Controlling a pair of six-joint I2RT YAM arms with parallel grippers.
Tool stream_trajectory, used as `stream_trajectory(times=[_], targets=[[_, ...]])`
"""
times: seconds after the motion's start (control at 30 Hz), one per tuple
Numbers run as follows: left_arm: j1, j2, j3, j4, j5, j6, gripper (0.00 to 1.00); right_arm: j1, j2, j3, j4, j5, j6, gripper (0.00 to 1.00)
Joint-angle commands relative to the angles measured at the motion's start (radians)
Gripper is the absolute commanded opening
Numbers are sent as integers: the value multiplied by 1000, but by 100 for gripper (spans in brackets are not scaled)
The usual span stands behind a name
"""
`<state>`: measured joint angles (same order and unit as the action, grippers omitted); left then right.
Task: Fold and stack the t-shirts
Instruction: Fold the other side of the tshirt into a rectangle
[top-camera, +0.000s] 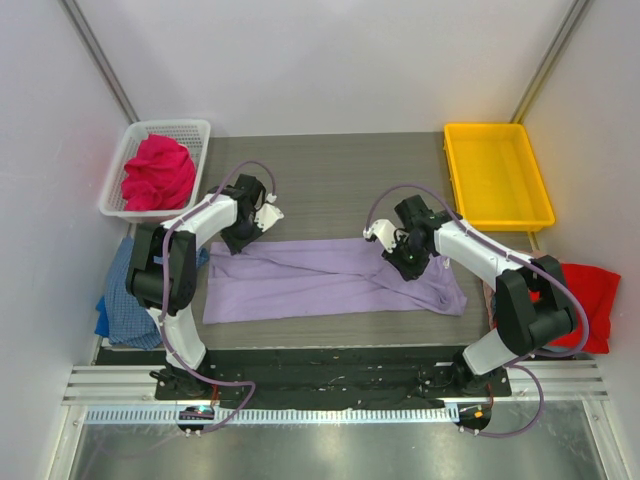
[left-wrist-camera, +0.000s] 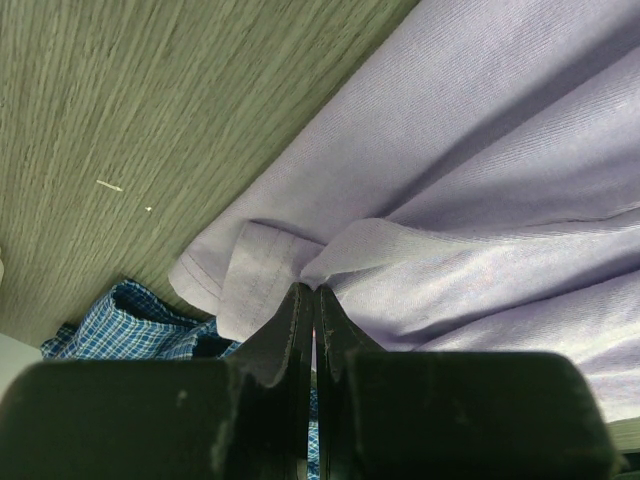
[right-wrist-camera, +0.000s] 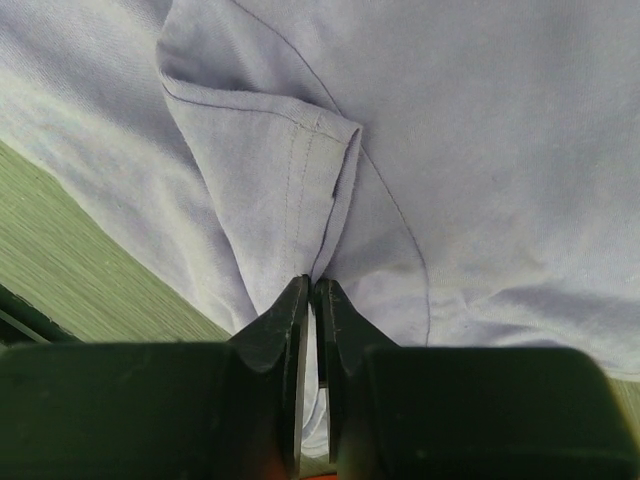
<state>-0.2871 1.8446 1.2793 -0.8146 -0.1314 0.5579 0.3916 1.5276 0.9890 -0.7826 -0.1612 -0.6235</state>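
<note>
Two robot arms bend over a large plain lavender-purple cloth t-shirt (top-camera: 330, 285), which lies lengthwise across the middle of the grey wood-grain counter (top-camera: 330, 170), rumpled, with long folds running from side to side.

The left claw (top-camera: 241, 238) is down at the garment's far left corner. From the left wrist, its black fingers (left-wrist-camera: 285, 335) are pressed together on a small tuck of hemmed lavender cloth at the shirt's edge. The right claw (top-camera: 407, 260) is down on the right part of the shirt, about midway between its far and near edges. From the right wrist, its fingers (right-wrist-camera: 280, 330) stand all but closed, pinching a stitched fold of the same cloth that runs down between the tips (a pale sliver of fabric shows in the narrow gap).

Three more garments lie around the work area:
- A crumpled magenta-pink cloth t-shirt (top-camera: 158, 172) is heaped in the white plastic mesh basket (top-camera: 175, 123) at the far left.
- A blue checked cloth t-shirt (top-camera: 115, 300) is draped off the counter's left edge beside the left arm — a corner of it also shows in the left wrist view, just beside the lavender hem.
- A bright red cloth t-shirt (top-camera: 595, 295) lies at the right side, by the right arm.

A yellow rectangular plastic tray (top-camera: 485, 127) sits at the counter's far right corner.
</note>
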Motion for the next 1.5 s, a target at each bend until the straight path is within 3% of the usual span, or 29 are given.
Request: stream_trajectory(times=[0.0,0.5,0.8,0.97,1.47], targets=[[0,-21,-6,12,-22,5,5,7,-4,11,5,9,2,13],[0,-28,3,3,-25,7,5,24,-43,19,-26,29,13,3],[0,-39,3,-3,-25,7,5,32,-66,17,-32,46,18,25],[0,-44,-3,0,-25,8,5,36,-72,10,-30,45,21,26],[0,-42,-21,14,-24,7,4,39,-60,-19,-6,49,21,10]])
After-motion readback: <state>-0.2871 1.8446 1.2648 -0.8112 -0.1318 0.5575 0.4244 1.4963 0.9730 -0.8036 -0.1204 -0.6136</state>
